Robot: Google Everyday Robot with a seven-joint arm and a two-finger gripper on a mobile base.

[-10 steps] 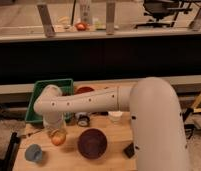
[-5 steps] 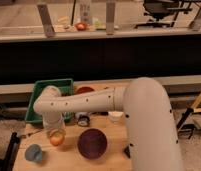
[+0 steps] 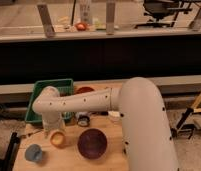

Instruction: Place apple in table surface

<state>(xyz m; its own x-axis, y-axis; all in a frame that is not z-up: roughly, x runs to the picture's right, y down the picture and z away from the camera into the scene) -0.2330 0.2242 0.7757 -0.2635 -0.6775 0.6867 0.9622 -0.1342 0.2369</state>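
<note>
The arm has barely moved over the worktop (image 3: pixel 69 159) in the last second, its big white elbow still filling much of the right side, and the wrist has settled down at the near left. The end effector (image 3: pixel 56 134) hangs directly above the apple (image 3: pixel 58 139), so close the two read as touching; whether it is grasping the fruit or has let go, I cannot tell. The apple itself has barely shifted: it sits low at the near-left part of the tan surface, and looks to be resting on the wood or just off it. My read: the placing step is at or near its end, and what remains is a clean release, if that hasn't already happened, and a lift away.

Now the count. One apple. One dark bowl (image 3: pixel 92 143), just right of the apple and apart from it. One orange-red bowl (image 3: pixel 84 91) further back, partly behind the arm. One green tray (image 3: pixel 44 90) at the far left edge. One small blue cup (image 3: pixel 33 153) at the near-left corner. One small white item (image 3: pixel 114 117) and one dark round item (image 3: pixel 84 120) peek out under the forearm, too hidden to name.
</note>
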